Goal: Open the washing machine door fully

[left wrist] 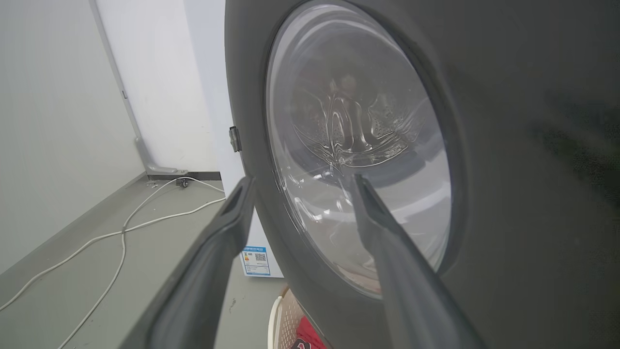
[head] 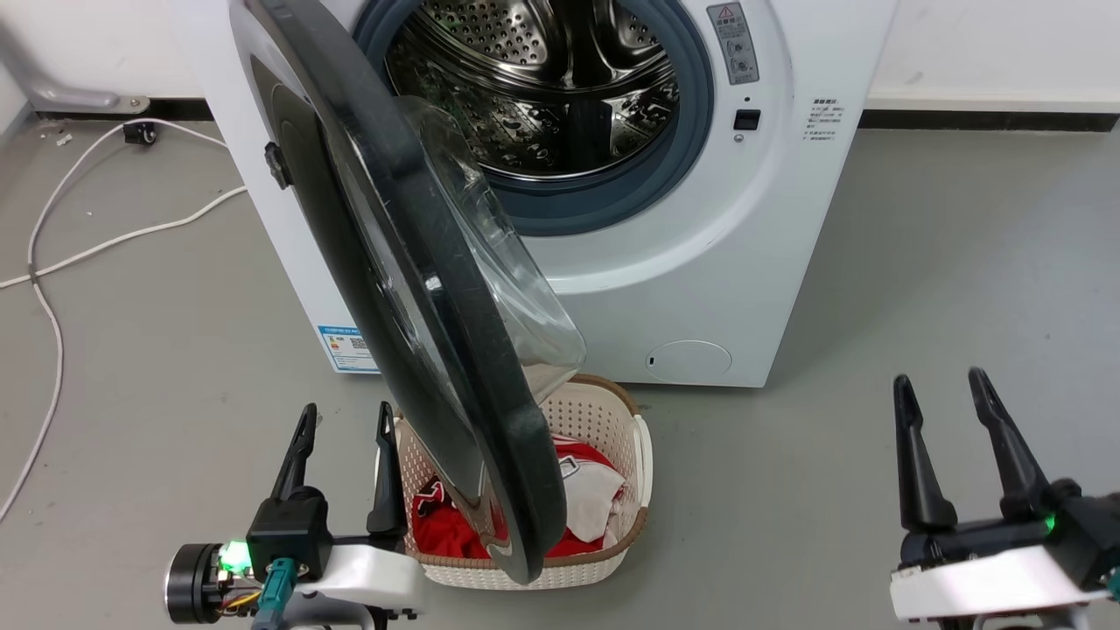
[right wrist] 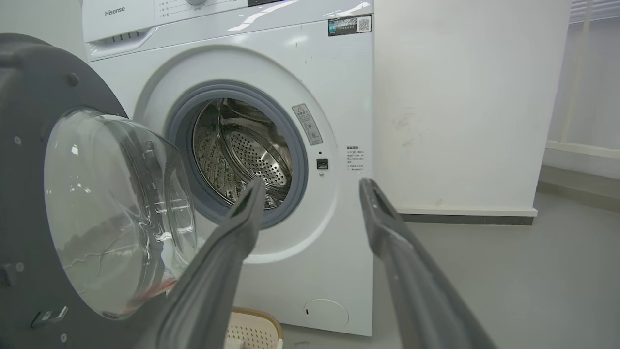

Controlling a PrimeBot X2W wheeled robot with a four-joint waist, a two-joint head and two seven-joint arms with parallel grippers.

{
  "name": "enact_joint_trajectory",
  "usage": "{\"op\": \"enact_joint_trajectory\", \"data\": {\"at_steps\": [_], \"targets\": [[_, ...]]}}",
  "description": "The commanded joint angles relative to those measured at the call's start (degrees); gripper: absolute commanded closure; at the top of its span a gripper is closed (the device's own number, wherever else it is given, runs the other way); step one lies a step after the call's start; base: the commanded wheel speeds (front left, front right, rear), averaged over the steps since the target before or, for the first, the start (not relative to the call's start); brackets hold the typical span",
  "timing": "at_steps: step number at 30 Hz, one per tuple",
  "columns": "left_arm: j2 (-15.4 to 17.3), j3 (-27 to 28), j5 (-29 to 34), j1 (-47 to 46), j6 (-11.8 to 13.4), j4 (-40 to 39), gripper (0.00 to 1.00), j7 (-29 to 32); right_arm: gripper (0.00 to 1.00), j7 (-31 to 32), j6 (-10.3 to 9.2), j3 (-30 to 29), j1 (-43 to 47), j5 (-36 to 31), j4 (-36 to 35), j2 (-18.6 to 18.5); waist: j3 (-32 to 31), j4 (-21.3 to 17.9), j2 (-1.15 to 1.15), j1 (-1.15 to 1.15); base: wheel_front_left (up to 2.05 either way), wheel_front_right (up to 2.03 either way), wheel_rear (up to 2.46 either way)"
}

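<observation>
1. Standing out from the white front-loading washing machine, the round washing machine door with its wide black rim hangs from the left side of the grey-ringed steel drum mouth. Its free edge reaches the near side.
2. Bare grey floor lies open to the right of the door. A white cable trails over the floor on the far left.
3. A cream perforated laundry basket holding red and white clothes sits on the floor under the door's near edge.
4. The left gripper is just left of the basket, facing the door's outer face. Its fingers are spread and hold nothing. Whether they touch the door I cannot tell.
5. The right gripper is well apart on the near right, fingers spread and empty.
6. The door's plane runs far to near, roughly square to the machine front. Its bulging clear glass bowl faces right.
</observation>
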Motion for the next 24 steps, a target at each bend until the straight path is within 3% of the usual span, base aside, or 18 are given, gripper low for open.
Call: {"op": "enact_joint_trajectory", "data": {"at_steps": [1, 7, 15, 16, 17, 24], "targets": [[0.0, -0.1, 0.2, 0.6, -0.1, -0.2, 0.00, -0.2, 0.00, -0.1, -0.02, -0.8, 1.3, -1.2, 0.0, 0.7, -0.1, 0.1, 0.00, 0.00, 0.00, 0.00, 0.00], [0.0, -0.3, 0.1, 1.1, 0.2, -0.3, 0.00, -0.2, 0.00, -0.1, -0.03, -2.0, 4.6, -4.7, 1.1, 1.8, -0.5, 0.2, 0.00, 0.00, 0.00, 0.00, 0.00], [0.0, 0.1, -0.2, 1.4, 0.7, -0.5, 0.00, -0.2, 0.00, -0.1, -0.03, -1.7, 5.7, -2.3, 2.5, 1.8, -0.7, 0.3, 0.00, 0.00, 0.00, 0.00, 0.00], [0.0, 0.4, -0.2, 1.2, 0.9, -1.1, 0.57, -0.2, 0.00, -0.1, -0.03, -1.7, 5.6, -2.1, 2.7, 1.8, -0.7, 0.3, 0.00, 0.00, 0.00, 0.00, 0.00], [0.0, 0.8, -0.3, 1.1, 1.3, -1.6, 1.00, -0.2, 0.00, -0.1, -0.03, -1.6, 5.5, -1.9, 2.9, 1.8, -0.7, 0.3, 0.00, 0.00, 0.00, 0.00, 0.00], [0.4, 4.1, 1.0, -1.3, 1.8, -8.8, 1.00, -0.2, 0.00, -0.1, -0.03, -0.7, 4.7, -2.7, 3.8, 1.8, -0.5, 0.0, 0.00, 0.00, 0.00, 0.00, 0.00]]}}
